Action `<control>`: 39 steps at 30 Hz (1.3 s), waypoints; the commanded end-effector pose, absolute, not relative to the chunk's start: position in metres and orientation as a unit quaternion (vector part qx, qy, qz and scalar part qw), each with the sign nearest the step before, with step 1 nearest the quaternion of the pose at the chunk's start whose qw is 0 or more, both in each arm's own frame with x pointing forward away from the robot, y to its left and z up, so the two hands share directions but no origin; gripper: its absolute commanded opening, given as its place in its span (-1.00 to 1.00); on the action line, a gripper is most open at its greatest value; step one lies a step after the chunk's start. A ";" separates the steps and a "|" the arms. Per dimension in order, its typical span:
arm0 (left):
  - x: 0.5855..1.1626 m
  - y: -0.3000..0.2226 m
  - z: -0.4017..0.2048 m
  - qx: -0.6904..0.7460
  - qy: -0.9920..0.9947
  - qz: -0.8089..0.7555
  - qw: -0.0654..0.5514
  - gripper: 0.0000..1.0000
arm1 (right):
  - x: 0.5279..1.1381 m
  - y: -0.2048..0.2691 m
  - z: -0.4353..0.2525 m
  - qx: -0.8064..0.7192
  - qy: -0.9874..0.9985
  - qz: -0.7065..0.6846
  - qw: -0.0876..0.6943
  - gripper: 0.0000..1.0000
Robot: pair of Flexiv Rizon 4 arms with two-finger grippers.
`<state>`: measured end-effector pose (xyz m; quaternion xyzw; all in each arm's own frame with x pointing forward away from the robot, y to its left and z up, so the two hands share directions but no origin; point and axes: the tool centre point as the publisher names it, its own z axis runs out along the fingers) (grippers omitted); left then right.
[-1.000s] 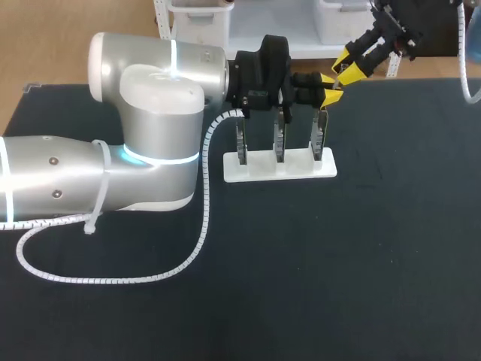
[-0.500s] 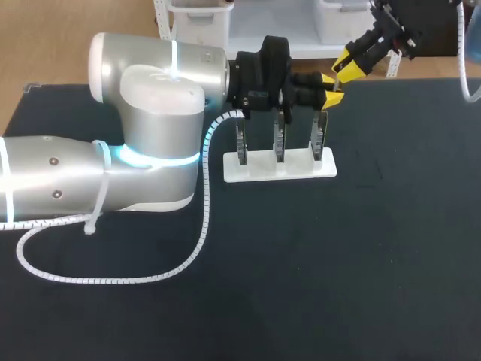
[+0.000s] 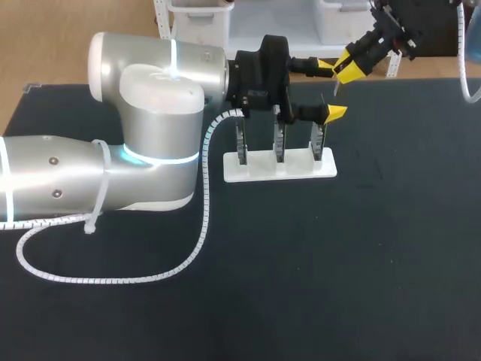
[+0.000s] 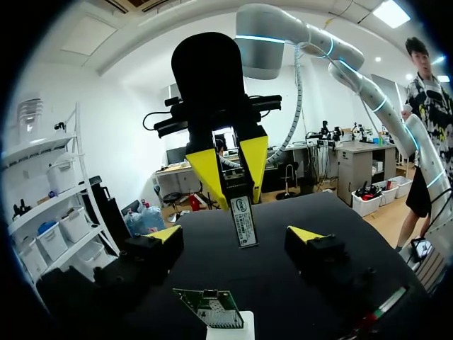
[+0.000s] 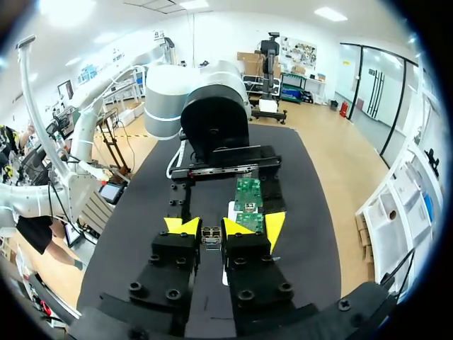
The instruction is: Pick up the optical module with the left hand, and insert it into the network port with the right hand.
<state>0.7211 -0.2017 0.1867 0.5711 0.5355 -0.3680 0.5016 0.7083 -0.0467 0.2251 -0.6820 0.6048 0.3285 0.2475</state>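
The optical module (image 4: 244,221), a slim metal bar with a label, hangs downward in my right gripper (image 4: 237,193), which is shut on its upper end. In the right wrist view the module's end (image 5: 211,236) shows between the yellow tips of the right gripper (image 5: 212,227). My left gripper (image 4: 236,234) is open, its fingers standing wide on either side of the module without touching it. In the head view the left gripper (image 3: 329,90) spreads above the rightmost circuit board (image 3: 319,139), with the right gripper (image 3: 348,68) just beyond it. The network ports sit on the green boards (image 5: 248,205).
A white stand (image 3: 279,167) holds three upright circuit boards near the table's far edge. The bulky left arm (image 3: 143,135) and its white coiled cable (image 3: 199,226) cover the table's left part. One board (image 4: 209,308) stands right under the left gripper.
My left gripper has opened wide and let go of the module. The right gripper stays shut on it at the same spot.
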 end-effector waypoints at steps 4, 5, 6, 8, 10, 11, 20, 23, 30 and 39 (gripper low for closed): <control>0.723 -0.202 0.187 0.573 0.536 -0.369 0.499 1.00 | 0.706 -0.047 0.225 -0.681 0.606 0.327 0.249 -1.00; 0.723 -0.202 0.187 0.573 0.536 -0.369 0.499 1.00 | 0.706 -0.047 0.225 -0.681 0.606 0.327 0.249 -1.00; 0.723 -0.202 0.187 0.573 0.536 -0.369 0.499 1.00 | 0.706 -0.047 0.225 -0.681 0.606 0.327 0.249 -1.00; 0.723 -0.202 0.187 0.573 0.536 -0.369 0.499 1.00 | 0.706 -0.047 0.225 -0.681 0.606 0.327 0.249 -1.00; 0.723 -0.202 0.187 0.573 0.536 -0.369 0.499 1.00 | 0.706 -0.047 0.225 -0.681 0.606 0.327 0.249 -1.00; 0.724 -0.200 0.190 0.581 0.539 -0.358 0.493 1.00 | 0.706 -0.047 0.225 -0.681 0.606 0.327 0.249 -1.00; 0.733 -0.176 0.209 0.607 0.564 -0.324 0.457 1.00 | 0.706 -0.047 0.225 -0.681 0.606 0.327 0.249 -1.00; 0.733 -0.169 0.212 0.620 0.571 -0.315 0.436 1.00 | 0.706 -0.047 0.225 -0.681 0.606 0.327 0.249 -1.00; 0.741 -0.151 0.207 0.645 0.588 -0.282 0.399 1.00 | 0.706 -0.047 0.225 -0.681 0.606 0.327 0.249 -1.00; 0.752 -0.134 0.198 0.653 0.615 -0.263 0.355 1.00 | 0.706 -0.047 0.225 -0.681 0.606 0.327 0.249 -1.00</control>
